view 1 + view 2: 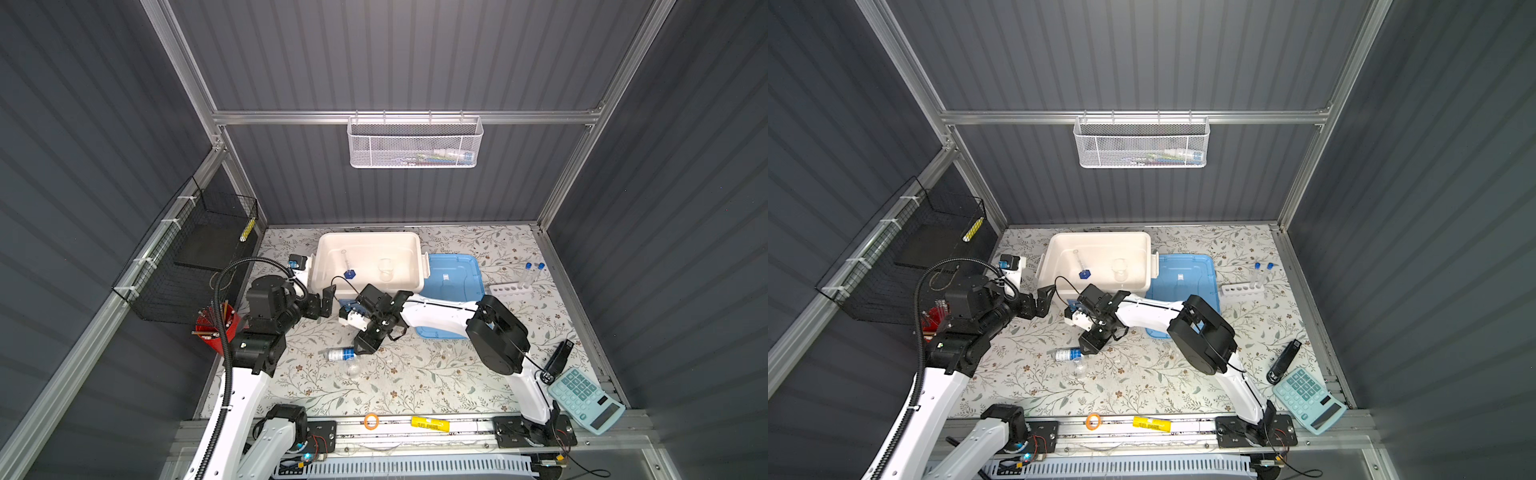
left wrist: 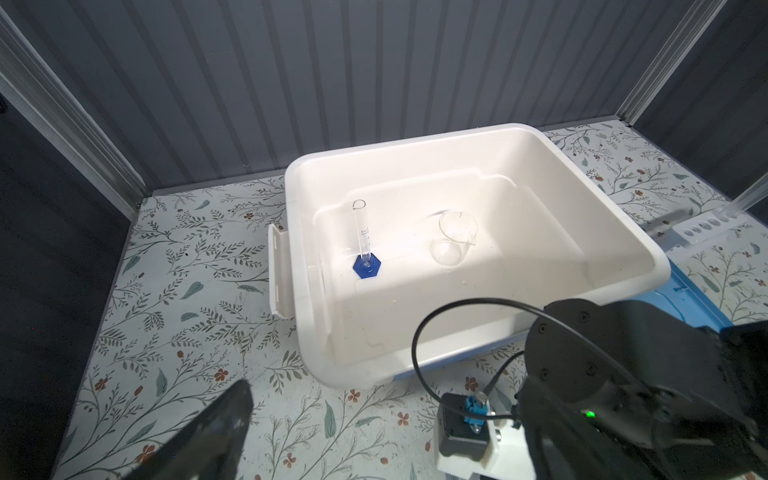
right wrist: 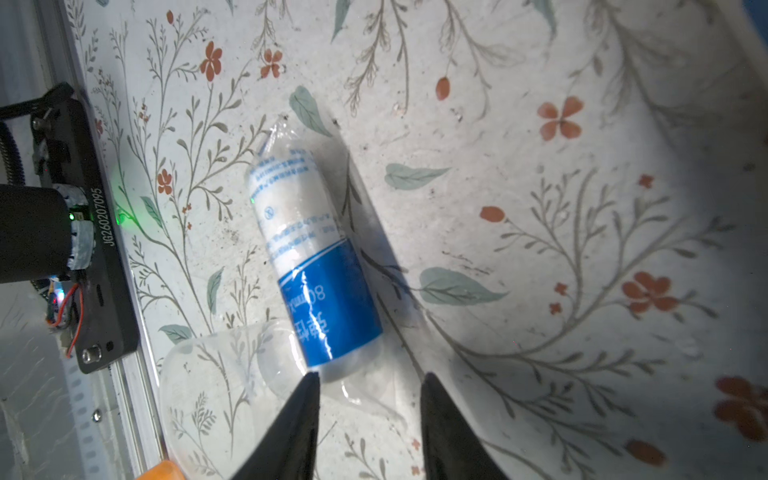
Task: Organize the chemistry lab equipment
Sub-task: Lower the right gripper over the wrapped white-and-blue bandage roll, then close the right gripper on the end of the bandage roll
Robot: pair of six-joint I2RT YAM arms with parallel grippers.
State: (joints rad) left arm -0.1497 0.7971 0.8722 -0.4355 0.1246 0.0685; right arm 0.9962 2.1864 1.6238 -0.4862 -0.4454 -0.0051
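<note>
White-blue btl (image 3: 316,257) flat | R hand (image 3: 370,386) tilted down at end, parted

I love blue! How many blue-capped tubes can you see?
2. The left tube and the right tube stand side by side in the rack, right of the lid. The wall basket might hide more.

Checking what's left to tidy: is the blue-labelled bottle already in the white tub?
No, the blue-labelled bottle lies on its side on the floral table, outside the white tub.
</note>
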